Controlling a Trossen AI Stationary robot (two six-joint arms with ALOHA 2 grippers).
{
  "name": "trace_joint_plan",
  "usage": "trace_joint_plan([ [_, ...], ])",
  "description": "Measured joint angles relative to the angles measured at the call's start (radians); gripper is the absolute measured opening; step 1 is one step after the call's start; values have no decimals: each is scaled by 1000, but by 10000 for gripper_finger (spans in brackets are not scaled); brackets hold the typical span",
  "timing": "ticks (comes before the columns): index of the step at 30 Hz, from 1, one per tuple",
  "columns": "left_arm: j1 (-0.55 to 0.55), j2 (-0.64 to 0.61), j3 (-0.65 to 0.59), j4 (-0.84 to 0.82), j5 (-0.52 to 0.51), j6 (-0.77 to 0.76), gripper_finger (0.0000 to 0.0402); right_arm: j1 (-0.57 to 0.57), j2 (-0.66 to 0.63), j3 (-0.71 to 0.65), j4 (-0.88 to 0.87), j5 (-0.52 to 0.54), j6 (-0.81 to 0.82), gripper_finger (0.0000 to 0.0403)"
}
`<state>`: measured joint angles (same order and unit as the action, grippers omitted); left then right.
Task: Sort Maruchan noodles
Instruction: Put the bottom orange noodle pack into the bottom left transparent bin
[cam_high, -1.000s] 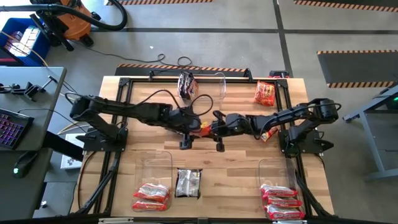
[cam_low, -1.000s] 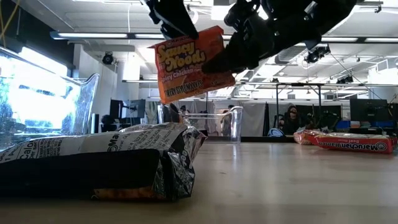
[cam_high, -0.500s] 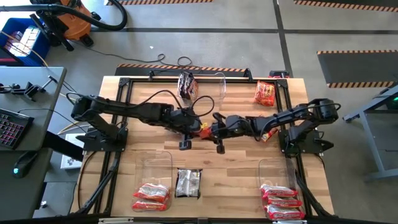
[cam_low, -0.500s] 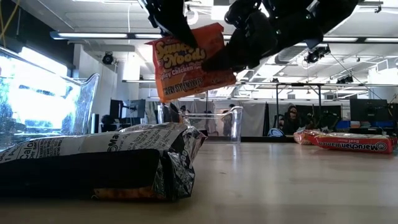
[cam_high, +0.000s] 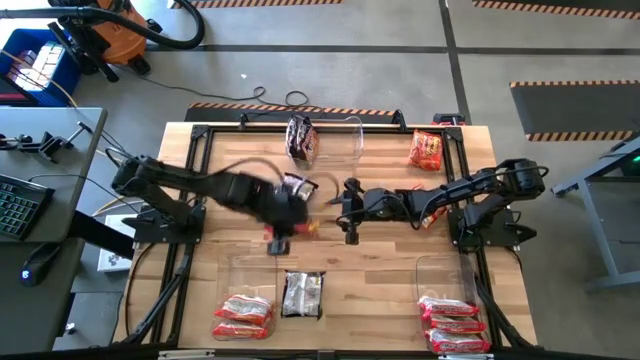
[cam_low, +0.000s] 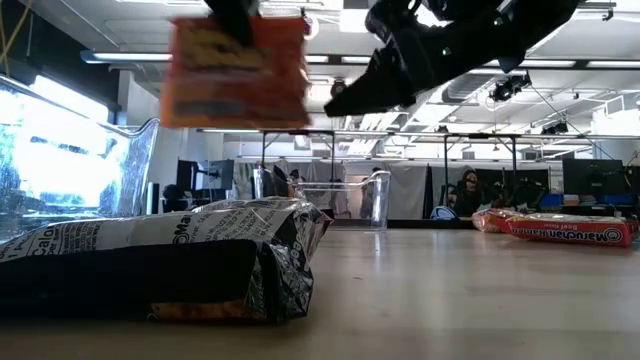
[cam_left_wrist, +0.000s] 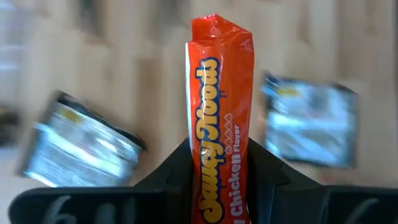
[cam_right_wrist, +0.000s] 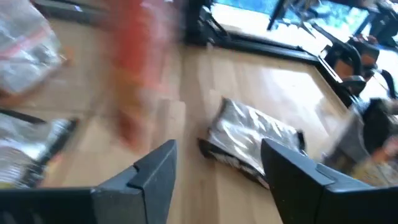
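Note:
My left gripper (cam_high: 284, 226) is shut on an orange-red noodle packet (cam_low: 235, 70), high above the table's middle. The packet shows edge-on between the fingers in the left wrist view (cam_left_wrist: 217, 118). My right gripper (cam_high: 346, 208) is open and empty just right of it, also seen in the low view (cam_low: 365, 90) and its own wrist view (cam_right_wrist: 217, 171). A black-silver packet (cam_high: 302, 293) lies flat on the table near the front, close in the low view (cam_low: 160, 255). Another black-silver packet (cam_high: 300, 135) lies near the table's middle, just behind my left gripper. My left gripper pinches the orange-red packet between its two fingers, one on each flat face (cam_left_wrist: 214, 186). In the low view the fingers come from above onto its top edge (cam_low: 240, 18). The packet hangs below them, lifted clear of the table.
Clear bins stand near left (cam_high: 247, 268), near right (cam_high: 440, 275) and far middle (cam_high: 355, 135). Red-and-white packets (cam_high: 243, 315) lie in the left bin, red ones (cam_high: 455, 325) in the right. An orange-red packet (cam_high: 425, 150) lies far right, another (cam_high: 432, 214) under the right arm.
Both grippers held the orange-red packet between them; my right gripper has let go of it. My left gripper has swung quickly toward the table's left and near edges with the packet, which now hangs from it alone, clear of the table.

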<state>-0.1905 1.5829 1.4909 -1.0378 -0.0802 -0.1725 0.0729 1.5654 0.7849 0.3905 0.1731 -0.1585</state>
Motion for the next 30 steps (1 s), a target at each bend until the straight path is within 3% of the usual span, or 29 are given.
trace_joint_plan([
  [6,-215,0,66,-146,-49,-164,75,2,0,0,-44,68,0,186],
  [12,-433,0,75,-153,-83,-379,75,1,0,0,-46,63,20,160],
  [16,-536,7,16,-132,-147,-510,75,7,0,0,-53,63,29,153],
  [21,-611,7,-74,-81,-222,-603,75,30,0,0,-53,67,28,151],
  [30,-672,3,-160,-24,-256,-684,75,48,0,0,-51,67,27,151],
])
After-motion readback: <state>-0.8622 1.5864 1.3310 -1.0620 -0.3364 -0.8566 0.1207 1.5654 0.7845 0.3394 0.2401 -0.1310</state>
